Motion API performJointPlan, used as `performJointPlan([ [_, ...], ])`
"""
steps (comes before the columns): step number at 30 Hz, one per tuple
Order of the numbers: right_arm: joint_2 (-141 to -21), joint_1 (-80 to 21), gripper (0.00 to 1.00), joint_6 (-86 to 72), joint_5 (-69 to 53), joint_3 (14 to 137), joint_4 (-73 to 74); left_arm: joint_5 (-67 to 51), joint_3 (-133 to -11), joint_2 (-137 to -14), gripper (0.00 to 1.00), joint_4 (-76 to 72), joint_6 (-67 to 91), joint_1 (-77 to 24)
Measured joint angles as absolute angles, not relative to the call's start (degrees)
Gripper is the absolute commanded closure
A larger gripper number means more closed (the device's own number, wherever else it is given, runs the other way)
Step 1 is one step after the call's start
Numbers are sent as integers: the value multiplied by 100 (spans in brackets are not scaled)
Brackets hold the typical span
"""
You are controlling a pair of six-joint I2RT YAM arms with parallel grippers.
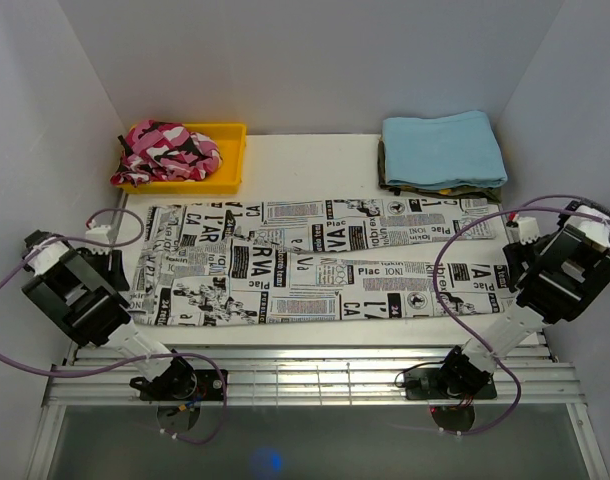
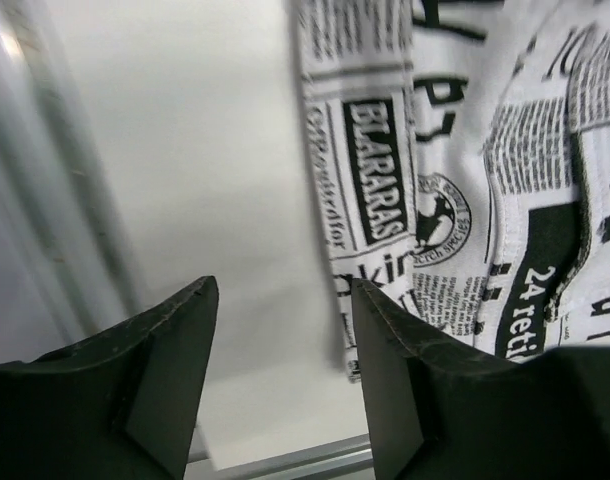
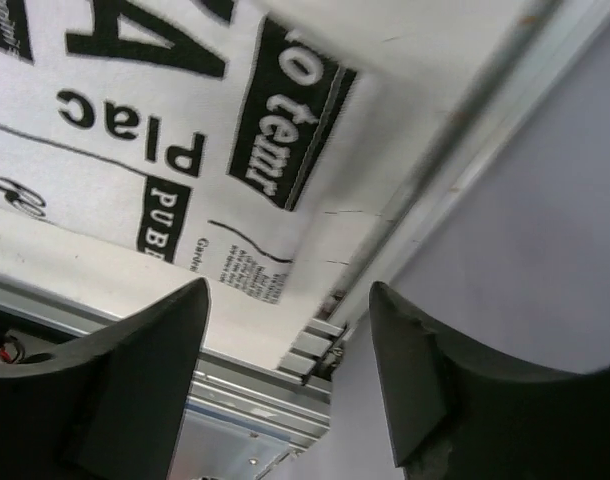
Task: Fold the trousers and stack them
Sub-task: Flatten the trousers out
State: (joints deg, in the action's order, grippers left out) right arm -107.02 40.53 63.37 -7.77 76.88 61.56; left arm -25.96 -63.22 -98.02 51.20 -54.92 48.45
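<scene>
The trousers (image 1: 325,262), white with black newspaper print, lie flat across the table, their legs running left to right. My left gripper (image 1: 115,266) hovers just off their left end, open with nothing between its fingers. In the left wrist view the left gripper (image 2: 282,290) frames bare table, with the trousers' (image 2: 455,150) edge beside the right finger. My right gripper (image 1: 513,262) is at their right end, also open and empty. The right wrist view shows the right gripper (image 3: 288,290) above the table's corner, and a corner of the trousers (image 3: 135,120) lies to the upper left.
A yellow tray (image 1: 231,150) at the back left holds a pink camouflage garment (image 1: 170,150). A folded light blue cloth (image 1: 443,148) tops a stack at the back right. White walls close in on both sides. A metal rail (image 1: 315,365) runs along the near edge.
</scene>
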Motion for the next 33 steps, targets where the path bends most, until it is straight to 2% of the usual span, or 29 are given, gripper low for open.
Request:
performJointPlan([
  [4, -10724, 3931, 21, 6396, -867, 8340, 6261, -2834, -7269, -9843, 32, 5328, -5380, 4746],
  [8, -10724, 3728, 32, 6375, -1026, 8412, 6292, -3103, -7881, -9856, 35, 5288, -5133, 4248],
  [13, -10726, 3315, 50, 6200, -1380, 8405, 6274, -3339, -7710, -9990, 45, 5245, -4696, 3326],
  [16, -10724, 2998, 54, 6095, -1455, 8160, 6095, -3389, -7522, -10267, 53, 5227, -4475, 3072],
  [21, -10737, 2609, 57, 6010, -1372, 7072, 5730, -3089, -7085, -10726, 62, 5133, -4355, 3148],
  [25, -10530, 2585, 60, 5996, -1319, 6772, 5548, -2950, -7067, -10735, 65, 5109, -4351, 3242],
  [28, -10339, 2571, 60, 6071, -1302, 6534, 5463, -2842, -7146, -10779, 63, 5175, -4421, 3288],
  [29, -10280, 2569, 57, 6114, -1310, 6460, 5492, -2790, -7212, -10805, 56, 5238, -4473, 3319],
  [33, -10259, 2547, 55, 6219, -1479, 6466, 5839, -2689, -7516, -10862, 42, 5533, -4768, 3428],
])
